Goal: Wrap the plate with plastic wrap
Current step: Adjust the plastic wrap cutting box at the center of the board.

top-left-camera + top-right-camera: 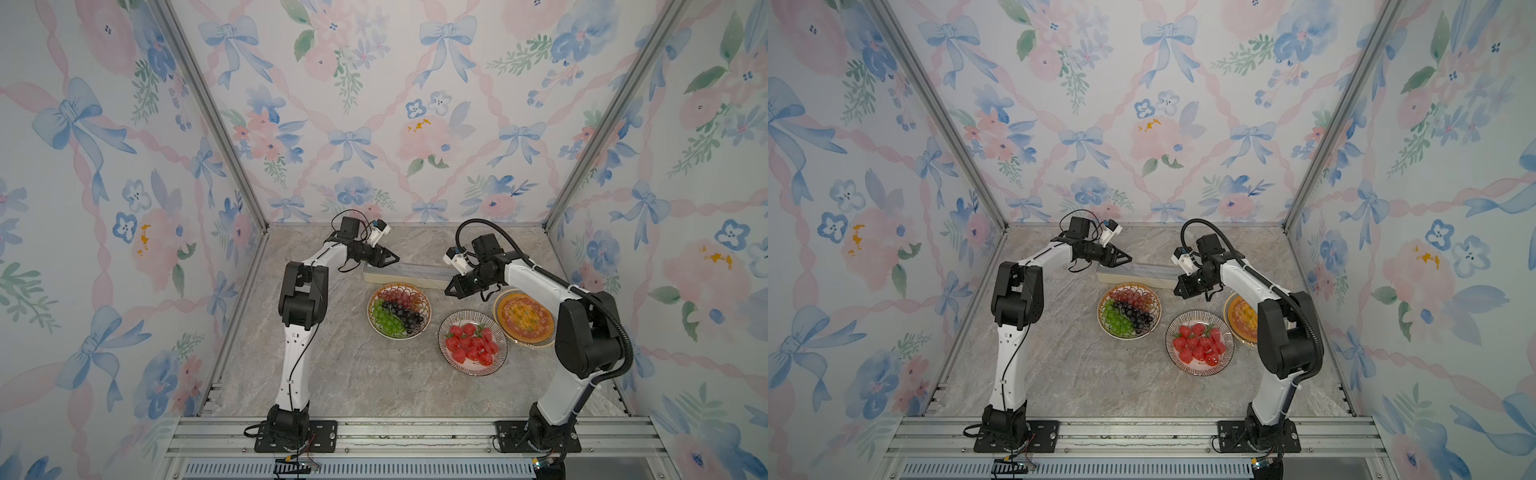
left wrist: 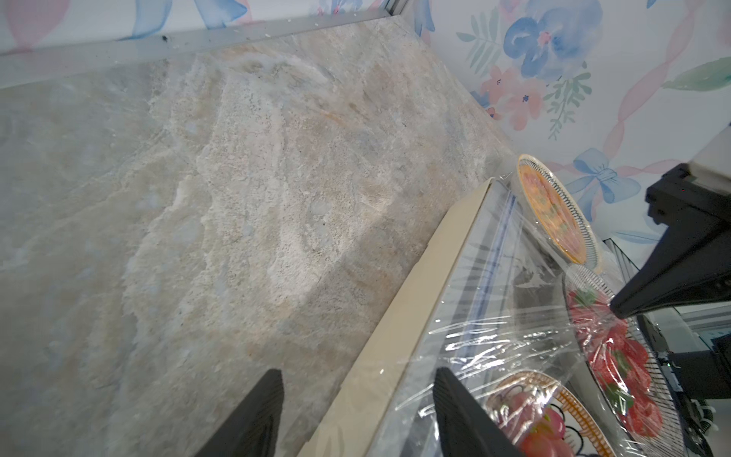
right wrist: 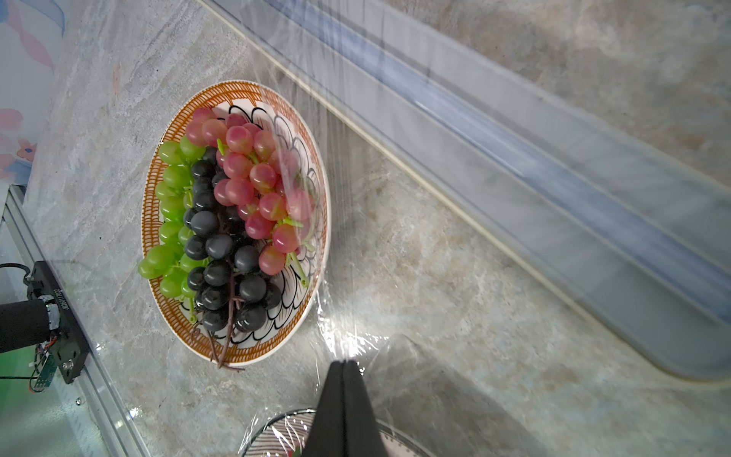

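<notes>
A long cream box [image 1: 409, 276] lies on the stone table [image 1: 353, 374], and everything else sits close around it. The left claw [image 2: 356, 411] hangs over the box's left end with its jaws apart. One finger [image 2: 253, 415] is above bare table beyond the box's far long edge and the other is above its translucent top. Whether either finger touches the box cannot be told.

The right claw [image 3: 344, 362] is just off the box's right end, on the side nearer the arm bases. Its jaws are pressed together on a bunched corner of plastic wrap [image 3: 348, 336]. From there the clear film runs taut back to the box's near long edge, crossing one side of the grape plate [image 3: 152, 221].

That plate sits just in front of the box's left half. A strawberry plate [image 1: 444, 343] lies further out from the box's right half. A plate of orange food [image 1: 524, 340] sits off the box's right end, partly under the right arm. Both look glossy with film in the left wrist view
</notes>
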`<state>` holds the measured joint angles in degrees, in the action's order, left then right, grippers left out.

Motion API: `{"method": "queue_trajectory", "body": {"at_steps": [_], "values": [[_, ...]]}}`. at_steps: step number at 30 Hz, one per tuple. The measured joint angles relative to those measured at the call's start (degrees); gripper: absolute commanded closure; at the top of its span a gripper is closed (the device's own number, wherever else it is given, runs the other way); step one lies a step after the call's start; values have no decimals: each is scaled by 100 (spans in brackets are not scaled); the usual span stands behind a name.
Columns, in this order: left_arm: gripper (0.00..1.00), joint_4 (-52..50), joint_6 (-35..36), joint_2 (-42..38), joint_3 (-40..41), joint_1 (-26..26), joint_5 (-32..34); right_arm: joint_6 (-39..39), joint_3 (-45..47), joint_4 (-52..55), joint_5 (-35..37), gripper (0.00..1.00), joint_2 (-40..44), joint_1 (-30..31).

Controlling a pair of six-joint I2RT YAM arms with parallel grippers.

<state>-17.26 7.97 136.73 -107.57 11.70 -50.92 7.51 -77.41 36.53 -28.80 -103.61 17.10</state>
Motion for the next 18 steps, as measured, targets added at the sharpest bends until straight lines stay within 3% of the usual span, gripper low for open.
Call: {"method": "queue_trajectory", "body": {"at_steps": [8,14,18], "values": [[35,-365,442,-293,96,-153,518,70,-101,103,111,100,0,0],[34,-372,896,-1137,214,-350,861,109,-155,146,186,100,0,0],[29,-358,1598,-1716,570,-275,1311,136,-236,221,229,100,0,-2]]}}
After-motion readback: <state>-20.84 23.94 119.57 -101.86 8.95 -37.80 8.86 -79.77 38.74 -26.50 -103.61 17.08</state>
